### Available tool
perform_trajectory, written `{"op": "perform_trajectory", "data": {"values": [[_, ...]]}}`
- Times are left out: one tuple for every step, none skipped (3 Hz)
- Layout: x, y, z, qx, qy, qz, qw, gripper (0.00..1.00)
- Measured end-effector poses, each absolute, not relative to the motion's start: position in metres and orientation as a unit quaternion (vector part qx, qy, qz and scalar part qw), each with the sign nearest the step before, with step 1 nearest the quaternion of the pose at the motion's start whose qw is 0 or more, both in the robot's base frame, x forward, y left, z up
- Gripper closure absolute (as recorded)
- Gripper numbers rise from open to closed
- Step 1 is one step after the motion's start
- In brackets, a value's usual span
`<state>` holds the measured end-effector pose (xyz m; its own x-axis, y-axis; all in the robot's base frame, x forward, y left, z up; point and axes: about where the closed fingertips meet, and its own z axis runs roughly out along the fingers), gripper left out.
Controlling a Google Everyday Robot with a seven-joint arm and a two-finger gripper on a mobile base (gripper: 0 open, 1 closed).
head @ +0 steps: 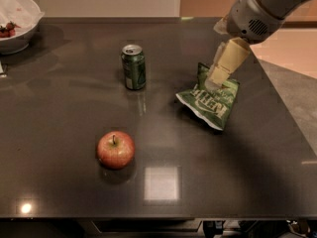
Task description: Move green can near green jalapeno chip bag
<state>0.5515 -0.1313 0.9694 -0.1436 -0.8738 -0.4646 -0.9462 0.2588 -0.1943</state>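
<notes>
The green can [133,67] stands upright on the dark table [59,133], left of centre toward the back, with a silver top. The green jalapeno chip bag [210,102] lies flat to its right, crinkled, with white lettering. My gripper [216,81] hangs from the arm that comes in at the upper right. Its pale fingers [225,63] point down and left over the top part of the bag. It holds nothing that I can see. The can is well to the left of the gripper.
A red apple [115,149] sits in front of the can, toward the near edge. A white bowl [15,21] with something red in it stands at the back left corner. The table's right edge runs to the right of the bag.
</notes>
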Motion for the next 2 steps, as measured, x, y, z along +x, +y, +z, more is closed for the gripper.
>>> {"op": "perform_trajectory", "data": {"values": [[0.58, -0.092, 0.963, -0.602, 0.743, 0.101, 0.274, 0.0], [0.601, -0.05, 0.95, -0.599, 0.736, 0.134, 0.286, 0.0]]}}
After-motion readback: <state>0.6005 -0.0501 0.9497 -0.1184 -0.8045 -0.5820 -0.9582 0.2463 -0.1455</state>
